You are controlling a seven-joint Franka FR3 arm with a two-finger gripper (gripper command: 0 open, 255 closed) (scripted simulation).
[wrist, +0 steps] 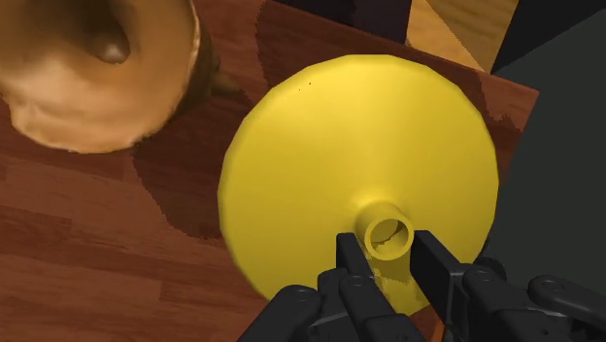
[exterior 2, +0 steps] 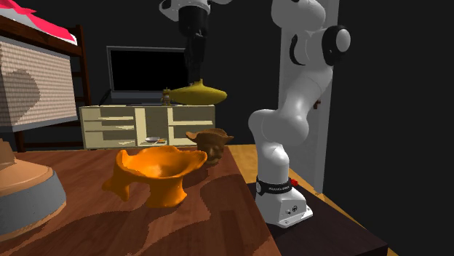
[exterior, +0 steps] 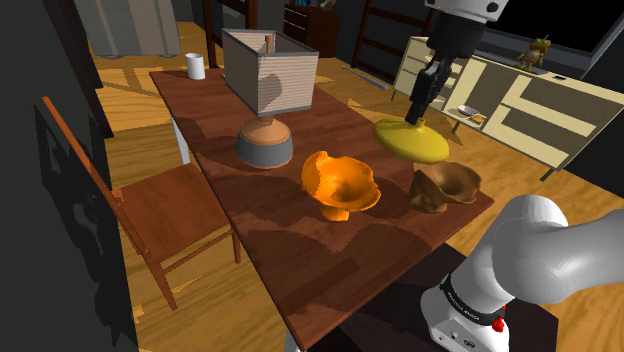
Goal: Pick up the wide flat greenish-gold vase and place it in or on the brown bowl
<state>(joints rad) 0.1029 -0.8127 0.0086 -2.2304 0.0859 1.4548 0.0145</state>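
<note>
Gripper [wrist: 388, 245] status: clamping both black fingers around the short neck of the wide flat vase [wrist: 340, 165], which is looking more plain yellow than greenish-gold here. Holding it up off the desk [exterior: 280, 240], mouth upward, and throwing a dark shadow onto the wood below. Hanging near the desk's edge toward the shoulder view's right, just up and left of the brown bowl [exterior: 445, 186], and not touching it. Floating well above that bowl in the second exterior view, in front of a dark TV screen [exterior 2: 149, 73] and a cream sideboard [exterior 2: 145, 125]. Seeing the bowl off to one side of the vase's disc in the wrist view, rather than straight underneath. Sharing the desk with an orange wavy-rimmed bowl [exterior: 340, 183] sitting right beside the brown one, a boxy lamp [exterior: 266, 90] standing further along, and a white cup [exterior: 196, 66] waiting at the far end. Also spotting a wooden chair [exterior: 165, 215] standing along the desk's side.
</note>
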